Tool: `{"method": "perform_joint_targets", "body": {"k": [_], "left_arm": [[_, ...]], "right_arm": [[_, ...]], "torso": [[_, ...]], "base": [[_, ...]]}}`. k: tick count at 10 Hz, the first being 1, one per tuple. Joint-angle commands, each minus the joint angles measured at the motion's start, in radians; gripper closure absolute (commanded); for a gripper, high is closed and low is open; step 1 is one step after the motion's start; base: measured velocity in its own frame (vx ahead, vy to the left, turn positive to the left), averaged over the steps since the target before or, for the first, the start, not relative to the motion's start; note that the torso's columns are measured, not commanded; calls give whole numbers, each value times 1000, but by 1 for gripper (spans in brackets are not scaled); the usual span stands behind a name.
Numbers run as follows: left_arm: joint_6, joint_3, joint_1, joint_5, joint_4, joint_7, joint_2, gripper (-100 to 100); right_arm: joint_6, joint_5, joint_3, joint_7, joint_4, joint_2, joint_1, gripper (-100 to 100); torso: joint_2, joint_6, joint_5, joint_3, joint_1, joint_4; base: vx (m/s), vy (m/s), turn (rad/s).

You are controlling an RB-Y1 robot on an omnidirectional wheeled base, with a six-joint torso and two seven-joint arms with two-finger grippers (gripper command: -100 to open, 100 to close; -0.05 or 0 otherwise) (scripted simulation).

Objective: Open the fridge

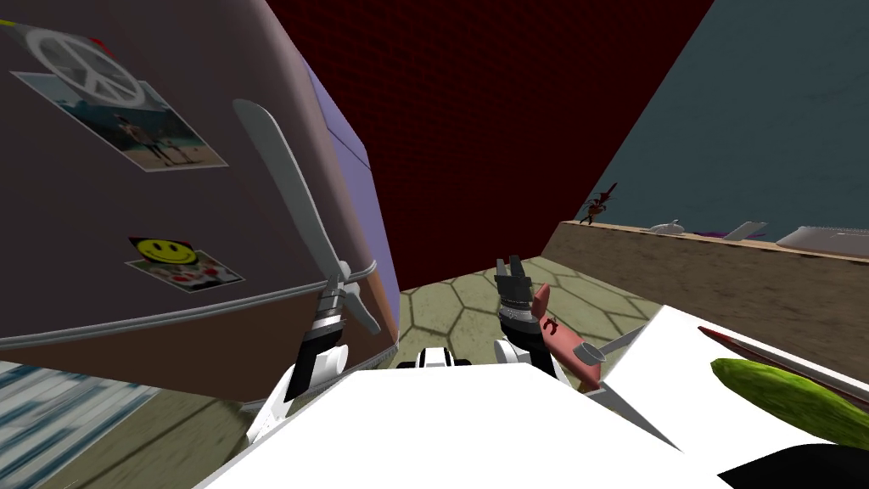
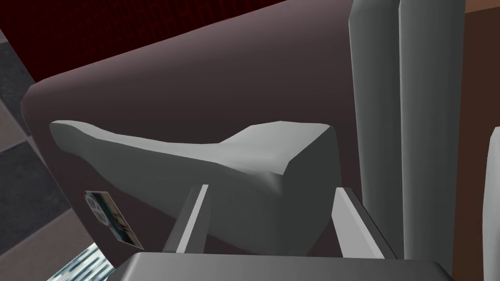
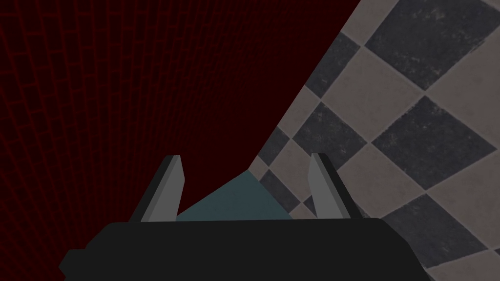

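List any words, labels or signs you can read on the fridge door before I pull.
Words or numbers: none can be read.
Peace symbol, no text: on a grey round sticker on the fridge door, overlapping a photo.
Smiley face, no text: on a yellow sticker on the same door, lying over a card.
Red marks on that card: too blurred to read.

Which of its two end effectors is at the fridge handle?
The left end effector: its fingers stand either side of the grey handle on the fridge door. The right end effector is open in mid-air, apart from it.
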State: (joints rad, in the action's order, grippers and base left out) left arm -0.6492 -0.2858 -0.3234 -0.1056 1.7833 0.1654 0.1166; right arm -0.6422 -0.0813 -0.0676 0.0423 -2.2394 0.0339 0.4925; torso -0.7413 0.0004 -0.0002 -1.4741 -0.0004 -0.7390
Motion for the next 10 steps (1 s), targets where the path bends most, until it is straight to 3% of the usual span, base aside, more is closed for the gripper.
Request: {"method": "perform_joint_targets", "body": {"k": [1,2,3,5,9,10], "left_arm": [[-48,10,-3,8,-37,5,-11,100],[-37,4,2,6,-26,4,-4,100],[-38,19,-2,9,-21,-12,11,100],[-36,33,-5,11,-15,-29,26,100],[-29,90,-18,19,12,-95,88,100],[-29,90,-18,19,12,-95,88,100]], "right_arm": [[0,0,0,0,0,0,0,0],[0,0,0,0,0,0,0,0],[0,0,0,0,0,0,0,0],[0,0,0,0,0,0,-1,0],[0,0,0,0,0,0,-1,0],[0,0,0,0,0,0,-1,0]], "torso": [[0,0,2,1,0,2],[3,1,4,0,1,3],[6,0,2,-2,2,2],[-6,0,1,4,5,-1],[-4,-7,-1,2,8,-5],[-3,-7,-2,0,8,-6]], "base": [[-50,7,2],[-28,1,2],[-129,49,-71],[-255,119,-119],[-335,104,-106],[-272,68,-60]]}}
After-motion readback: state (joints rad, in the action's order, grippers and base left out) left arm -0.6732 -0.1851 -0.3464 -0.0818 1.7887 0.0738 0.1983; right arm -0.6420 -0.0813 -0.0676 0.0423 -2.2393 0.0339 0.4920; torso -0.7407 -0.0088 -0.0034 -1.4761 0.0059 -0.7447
